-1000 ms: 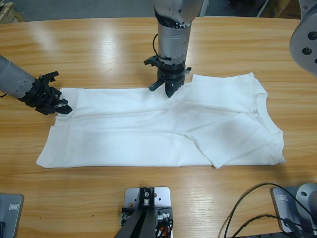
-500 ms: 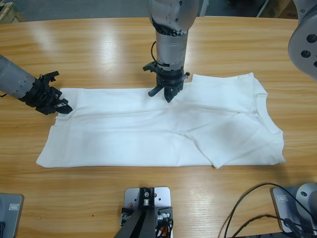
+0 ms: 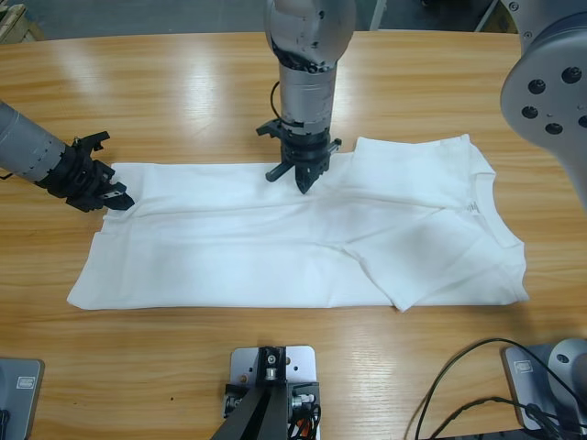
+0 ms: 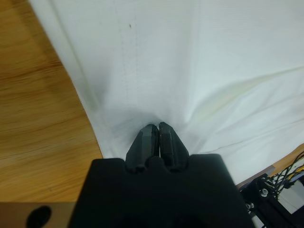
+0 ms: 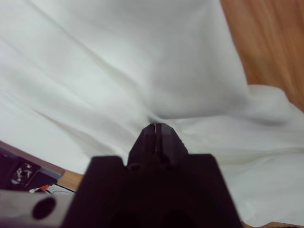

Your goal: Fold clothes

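1. The left pincer [image 3: 112,197], jaws pressed together in its wrist view [image 4: 156,137], pinches the far hem corner of the plain white short-sleeved cotton T-shirt [image 3: 303,234] at the shirt's left end in the high view.
2. The right pincer [image 3: 300,177] comes down from the top middle, its jaws [image 5: 156,137] pressed together on a gathered fold of the shirt's far edge.
3. The T-shirt lies lengthwise along the long wooden table [image 3: 183,82], neck to the right, partly folded with 1 sleeve turned over the body.
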`<state>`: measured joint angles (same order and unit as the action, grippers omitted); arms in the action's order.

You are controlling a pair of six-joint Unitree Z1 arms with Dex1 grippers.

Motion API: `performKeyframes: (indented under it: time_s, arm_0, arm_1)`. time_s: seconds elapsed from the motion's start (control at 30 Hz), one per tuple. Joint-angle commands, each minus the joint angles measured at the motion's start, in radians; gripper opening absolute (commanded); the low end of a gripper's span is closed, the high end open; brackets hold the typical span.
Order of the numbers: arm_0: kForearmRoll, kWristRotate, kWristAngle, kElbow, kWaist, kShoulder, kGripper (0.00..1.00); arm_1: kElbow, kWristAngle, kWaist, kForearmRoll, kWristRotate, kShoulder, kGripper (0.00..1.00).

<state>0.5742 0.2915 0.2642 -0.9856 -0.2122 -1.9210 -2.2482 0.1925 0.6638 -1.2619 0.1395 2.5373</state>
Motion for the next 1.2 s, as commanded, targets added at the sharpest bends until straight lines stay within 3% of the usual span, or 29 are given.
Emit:
performKeyframes:
  time_s: [0.03, 0.47, 1.2]
  arm_0:
    - [-0.011, -0.008, -0.013, 0.001, -0.016, -0.073, 0.000]
    - [-0.010, -0.009, -0.013, 0.001, -0.018, -0.073, 0.000]
    - [-0.010, -0.009, -0.013, -0.001, -0.019, -0.073, 0.000]
  arm_1:
    - [-0.105, 0.002, 0.011, -0.077, -0.022, 0.098, 0.000]
    - [-0.266, -0.003, 0.010, -0.186, -0.041, 0.178, 0.000]
    - [-0.236, 0.004, 0.028, -0.203, -0.044, 0.169, 0.000]
